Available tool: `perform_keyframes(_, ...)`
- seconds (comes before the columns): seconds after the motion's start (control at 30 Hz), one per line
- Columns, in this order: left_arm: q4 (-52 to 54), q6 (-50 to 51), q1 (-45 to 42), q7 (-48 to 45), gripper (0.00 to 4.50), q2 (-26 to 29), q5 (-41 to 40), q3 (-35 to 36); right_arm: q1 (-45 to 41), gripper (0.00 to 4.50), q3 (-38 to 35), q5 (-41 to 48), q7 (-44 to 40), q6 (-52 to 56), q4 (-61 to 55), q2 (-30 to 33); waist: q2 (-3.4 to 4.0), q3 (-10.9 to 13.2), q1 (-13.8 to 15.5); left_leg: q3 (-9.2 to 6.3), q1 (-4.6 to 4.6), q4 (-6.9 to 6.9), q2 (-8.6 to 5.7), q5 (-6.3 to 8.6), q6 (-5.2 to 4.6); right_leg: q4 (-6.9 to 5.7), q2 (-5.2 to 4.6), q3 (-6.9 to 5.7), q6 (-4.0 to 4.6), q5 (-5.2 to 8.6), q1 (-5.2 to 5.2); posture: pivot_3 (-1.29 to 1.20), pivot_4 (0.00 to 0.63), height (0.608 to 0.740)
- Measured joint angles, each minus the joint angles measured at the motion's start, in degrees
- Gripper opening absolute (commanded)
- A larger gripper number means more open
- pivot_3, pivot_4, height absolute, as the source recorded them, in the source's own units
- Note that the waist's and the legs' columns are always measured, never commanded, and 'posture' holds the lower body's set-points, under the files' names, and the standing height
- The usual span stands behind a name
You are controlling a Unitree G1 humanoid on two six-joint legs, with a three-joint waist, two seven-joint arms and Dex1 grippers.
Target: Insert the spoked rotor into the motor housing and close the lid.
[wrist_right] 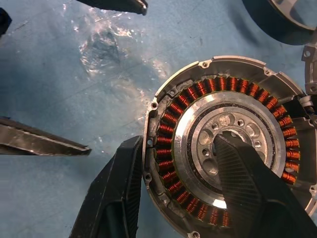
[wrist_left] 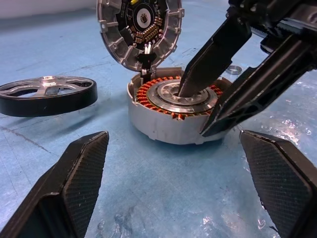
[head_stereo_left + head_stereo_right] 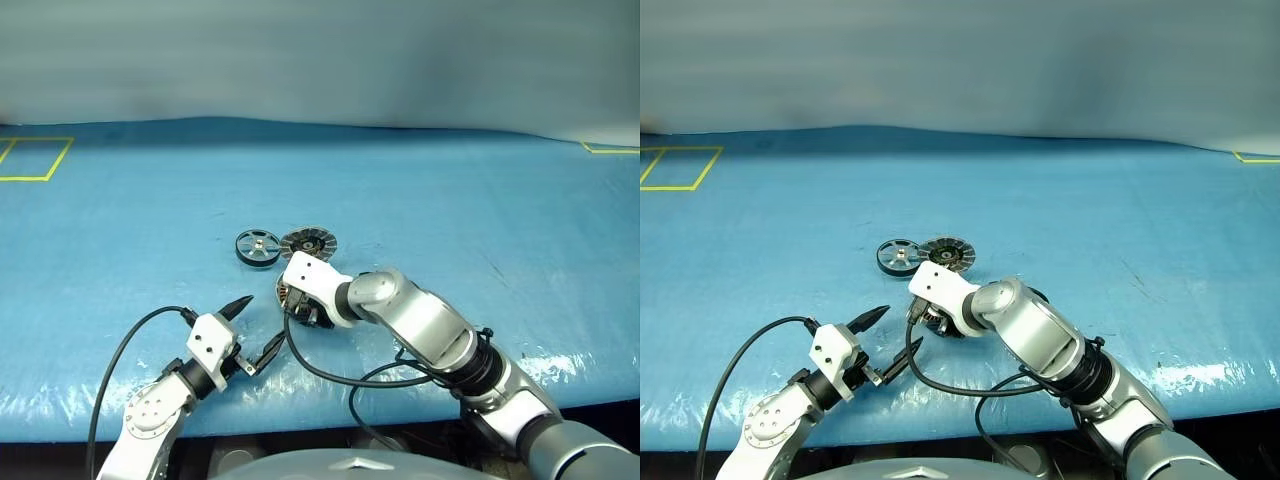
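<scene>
On a crinkled blue plastic-covered table (image 3: 450,200) marked with yellow tape squares (image 3: 35,158), the round silver-grey motor housing (image 2: 173,111) with copper-orange windings sits mouth-up. The left wrist view shows its hinged dark-faced lid (image 2: 139,27) standing upright; the head views hide the cup behind the right gripper (image 1: 178,188), which straddles its wall, one finger in the centre, one outside. The black-rimmed spoked rotor (image 3: 257,247) lies flat beside. The left gripper (image 3: 256,330) hangs spread nearby.
</scene>
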State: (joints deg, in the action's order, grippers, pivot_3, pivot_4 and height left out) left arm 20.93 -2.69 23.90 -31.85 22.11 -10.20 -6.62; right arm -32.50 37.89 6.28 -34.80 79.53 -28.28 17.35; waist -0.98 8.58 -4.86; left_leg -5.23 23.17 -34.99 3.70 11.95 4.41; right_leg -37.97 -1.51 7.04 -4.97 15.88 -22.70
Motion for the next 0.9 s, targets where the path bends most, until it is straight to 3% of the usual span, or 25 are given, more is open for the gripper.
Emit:
perform_keyframes(0.43,0.0,0.05,-0.23,-1.8,4.5,0.75,-1.29,0.45,-0.05,1.92,-5.53,5.59,4.75,10.81,-4.72,-5.11,0.18,0.23,0.29,-0.02,0.64,-0.02,0.0,-0.01,0.0,-0.04,0.01,-0.01,-0.05,-0.05,-0.28,0.0,0.15,0.74)
perform_keyframes(0.47,0.0,0.04,-0.38,-2.07,4.5,0.8,-1.48,0.49,-0.05,2.57,-5.83,5.91,5.33,11.65,-5.37,-5.27,0.21,0.28,0.33,-0.02,0.65,-0.02,0.0,-0.01,0.0,-0.04,0.01,-0.01,-0.05,-0.05,-0.3,0.0,0.15,0.74)
perform_keyframes(0.6,-0.02,-0.03,-0.96,-2.93,4.5,0.92,-1.96,0.74,-0.32,3.72,-6.75,6.14,8.21,12.09,-6.23,-5.29,0.27,0.33,0.35,-0.01,0.65,-0.03,0.0,-0.01,0.0,-0.04,0.01,-0.02,-0.05,-0.05,-0.31,0.0,0.15,0.74)
perform_keyframes(0.8,0.22,-0.66,-2.5,-3.36,4.5,0.83,-2.77,1.32,-0.32,3.72,-11.23,8.47,9.11,12.45,-8.3,-5.29,0.28,0.36,0.39,-0.01,0.65,-0.05,0.0,-0.01,0.0,-0.03,0.01,-0.01,-0.06,-0.05,-0.28,0.0,0.15,0.74)
perform_keyframes(0.9,-0.92,0.42,-2.61,-3.38,4.5,0.83,-2.17,0.35,-1.55,3.72,-15.3,13.6,5.76,12.42,-14.52,-5.59,0.42,0.45,0.11,-0.02,0.66,0.0,-0.01,0.0,-0.01,-0.02,0.01,-0.01,-0.08,-0.06,-0.3,0.0,0.15,0.74)
